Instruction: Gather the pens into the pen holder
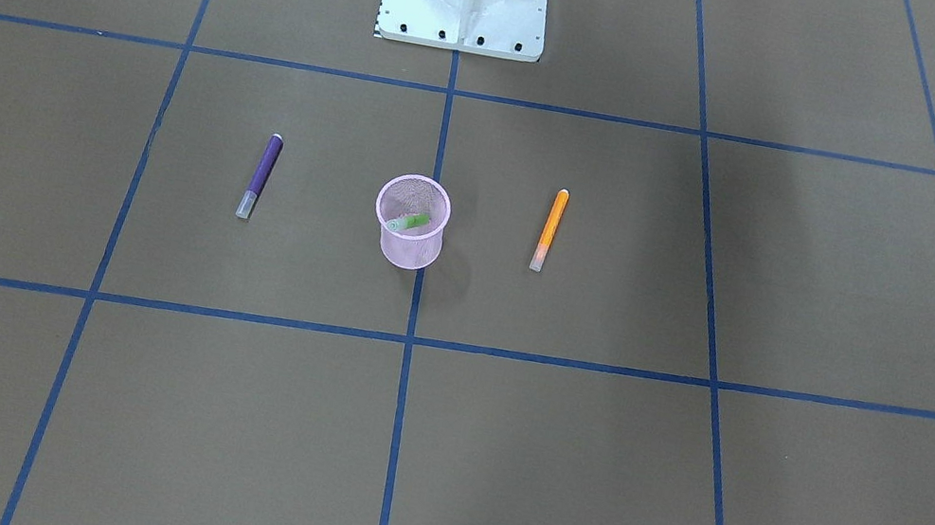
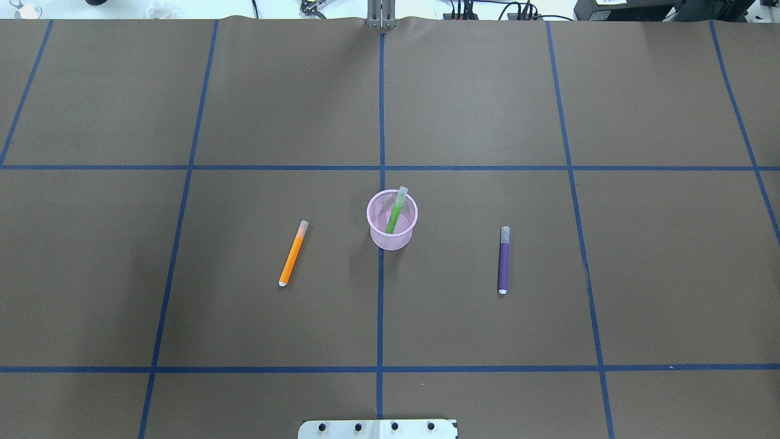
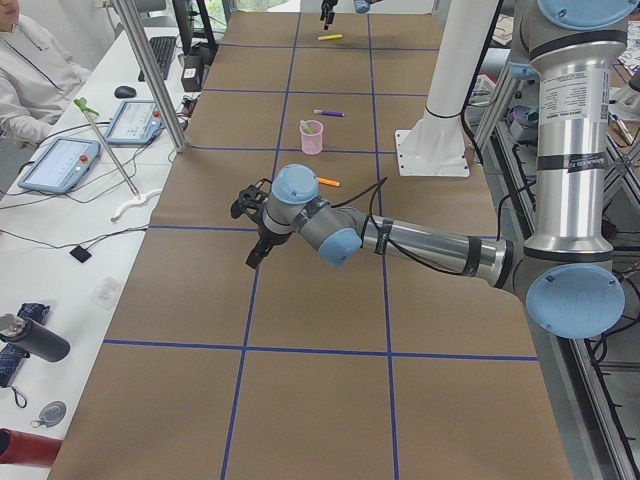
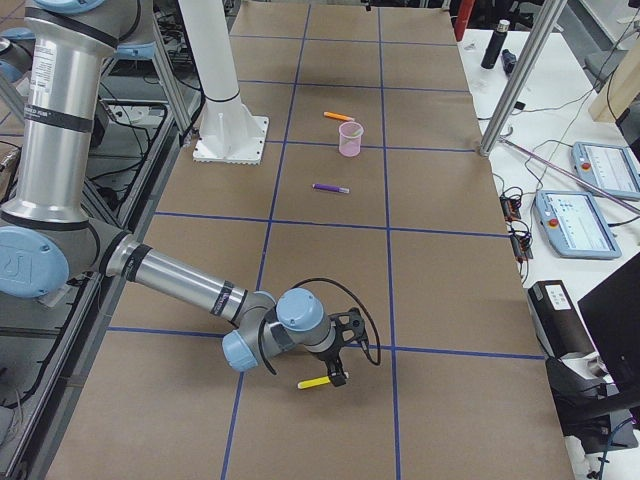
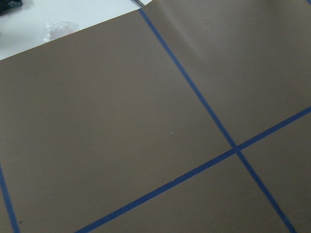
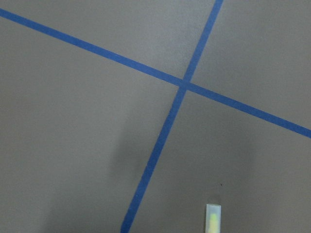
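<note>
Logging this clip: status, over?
Left gripper, right gripper: state unclear; right by yellow marker pen. Green pen in pink wire-mesh cup; orange pen, purple pen lie either side. Nothing blocking.

Overhead and front look steeply down from opposite sides, both showing the cup [image 2: 393, 242]; base [image 1: 464, 12] at 6 versus 12 o'clock. Side views look lengthwise from either end. Wrist cams close, probably tilted.

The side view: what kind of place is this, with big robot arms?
Probably a robot research lab: a big robot arm works over a table with a taped blue grid, and control tablets with cables sit beside it.
</note>
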Tool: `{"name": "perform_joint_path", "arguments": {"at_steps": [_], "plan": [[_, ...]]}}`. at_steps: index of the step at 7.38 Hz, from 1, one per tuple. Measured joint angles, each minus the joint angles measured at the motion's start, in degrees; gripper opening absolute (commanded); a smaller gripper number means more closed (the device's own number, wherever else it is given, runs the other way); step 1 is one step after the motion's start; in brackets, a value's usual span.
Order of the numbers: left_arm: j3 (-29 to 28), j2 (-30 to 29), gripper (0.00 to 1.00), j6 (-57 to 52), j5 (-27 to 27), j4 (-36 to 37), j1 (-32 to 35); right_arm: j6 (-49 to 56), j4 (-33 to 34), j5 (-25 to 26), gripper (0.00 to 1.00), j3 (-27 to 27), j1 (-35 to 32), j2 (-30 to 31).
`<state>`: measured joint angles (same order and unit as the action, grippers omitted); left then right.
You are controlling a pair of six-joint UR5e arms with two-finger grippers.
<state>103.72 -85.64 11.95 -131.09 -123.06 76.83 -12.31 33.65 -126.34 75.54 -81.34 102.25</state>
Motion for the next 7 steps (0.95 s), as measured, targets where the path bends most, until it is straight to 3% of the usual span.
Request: {"name": "perform_joint_path", "arguments": {"at_steps": [7], "plan": [[0.3, 2.1, 1.00, -0.8, 0.0, -0.4, 0.3, -4.9, -3.1, 2.3, 0.71, -6.1, 3.5, -2.9]]}}
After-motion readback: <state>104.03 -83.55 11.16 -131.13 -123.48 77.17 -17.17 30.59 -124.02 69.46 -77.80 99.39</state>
